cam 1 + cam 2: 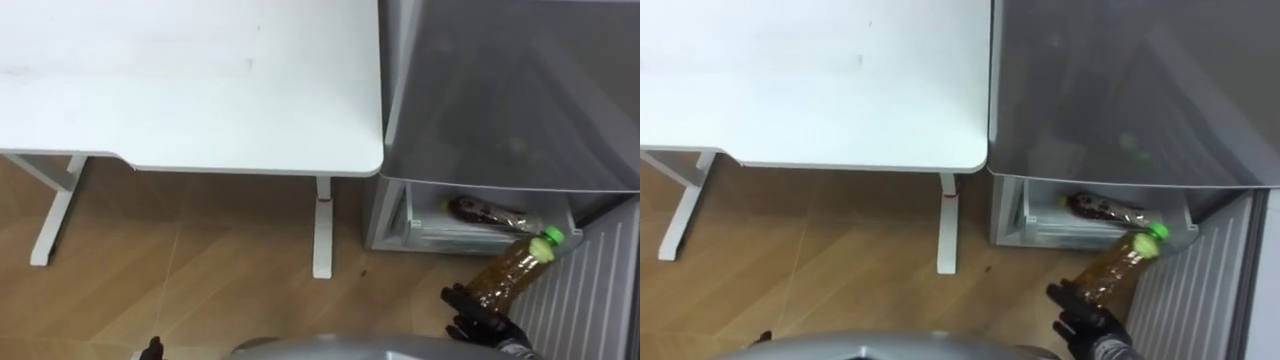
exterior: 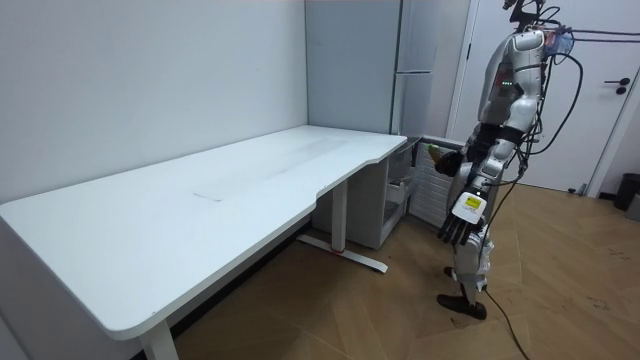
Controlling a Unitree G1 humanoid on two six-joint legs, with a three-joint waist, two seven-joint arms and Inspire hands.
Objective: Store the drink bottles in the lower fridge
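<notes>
A white desk (image 1: 190, 80) stands on a wooden floor (image 1: 200, 290) against a pale wall (image 2: 120, 90)

We see the right hand (image 1: 480, 318) cut off by the bottom edge, its curled fingers hiding the base of the bottle (image 1: 510, 270). Of the left hand (image 1: 151, 348) just a dark tip clears that edge. In the drawer (image 1: 425, 235) of the fridge (image 1: 500, 90) a dark bottle (image 1: 485, 211) lies partly hidden behind the grey front; we cannot tell its contents.
</notes>
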